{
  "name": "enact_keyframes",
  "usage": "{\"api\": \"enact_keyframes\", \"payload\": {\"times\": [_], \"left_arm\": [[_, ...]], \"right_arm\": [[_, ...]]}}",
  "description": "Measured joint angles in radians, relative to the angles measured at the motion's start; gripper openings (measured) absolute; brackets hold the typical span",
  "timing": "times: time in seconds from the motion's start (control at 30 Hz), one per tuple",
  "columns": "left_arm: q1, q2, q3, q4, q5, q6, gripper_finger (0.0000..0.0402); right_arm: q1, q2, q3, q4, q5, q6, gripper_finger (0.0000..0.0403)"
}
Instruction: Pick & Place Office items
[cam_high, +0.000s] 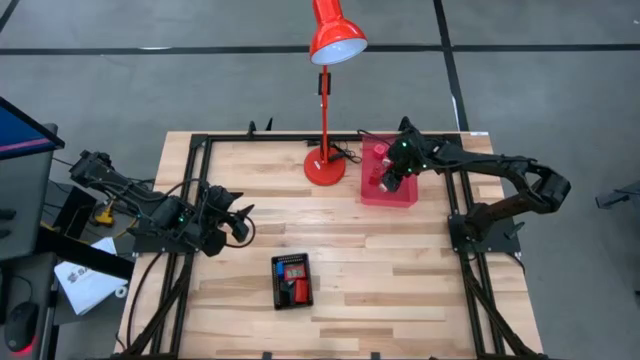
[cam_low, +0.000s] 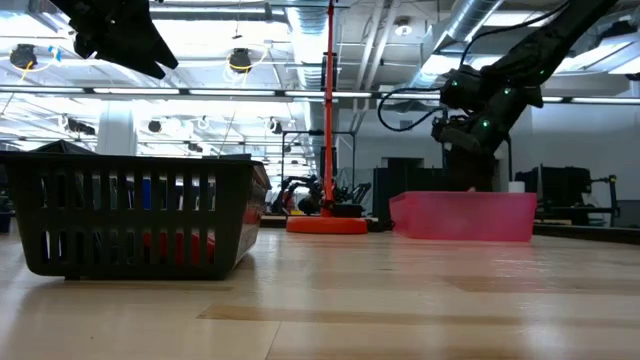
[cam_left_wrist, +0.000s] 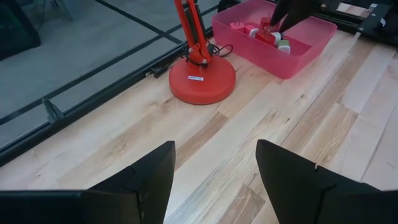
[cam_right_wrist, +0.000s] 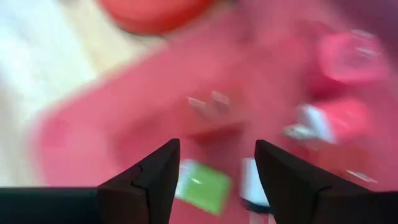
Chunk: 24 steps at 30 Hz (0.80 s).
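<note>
The office items are small pieces. Several pink, white and green ones (cam_left_wrist: 268, 34) lie in the translucent red tray (cam_high: 388, 192) at the far right. A few red ones (cam_high: 295, 283) lie in the black tray (cam_high: 277, 292) near the front. My right gripper (cam_right_wrist: 217, 149) is open and points down into the red tray, just above a green piece (cam_right_wrist: 202, 184) and a white piece (cam_right_wrist: 250, 182), with nothing between its fingers. My left gripper (cam_left_wrist: 216, 149) waits open above the table's left part (cam_high: 243, 222).
A tall red desk lamp stands on its round base (cam_high: 324, 166) just left of the red tray, its shade (cam_high: 335, 32) over the table's far edge. A black frame (cam_high: 200, 150) runs along the table's sides. Bare wood (cam_high: 380, 260) lies between the two trays.
</note>
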Motion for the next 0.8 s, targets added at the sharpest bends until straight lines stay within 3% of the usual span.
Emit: {"api": "enact_keyframes", "payload": {"times": [0.17,0.3,0.4,0.5,0.7,0.8], "left_arm": [[0.0,0.0,0.0,0.0,0.003,0.0,0.0222],[0.0,0.0,-0.024,0.002,0.012,0.0,0.0222],[0.0,0.0,-0.038,0.003,0.013,-0.001,0.0222],[0.0,0.0,-0.041,0.008,0.013,-0.001,0.0222],[0.0,0.0,-0.041,0.02,-0.002,-0.001,0.0222],[0.0,0.0,-0.041,0.028,-0.035,-0.002,0.0222]], "right_arm": [[0.045,-0.042,-0.021,0.161,-0.259,0.046,0.0209],[0.178,-0.14,-0.144,0.469,-0.241,0.123,0.0209],[0.323,-0.22,-0.254,0.669,-0.131,0.162,0.0209],[0.489,-0.292,-0.347,0.802,0.052,0.166,0.0209],[0.781,-0.446,-0.475,0.847,0.37,0.093,0.0203],[0.858,-0.552,-0.569,0.932,0.431,0.042,0.0196]]}}
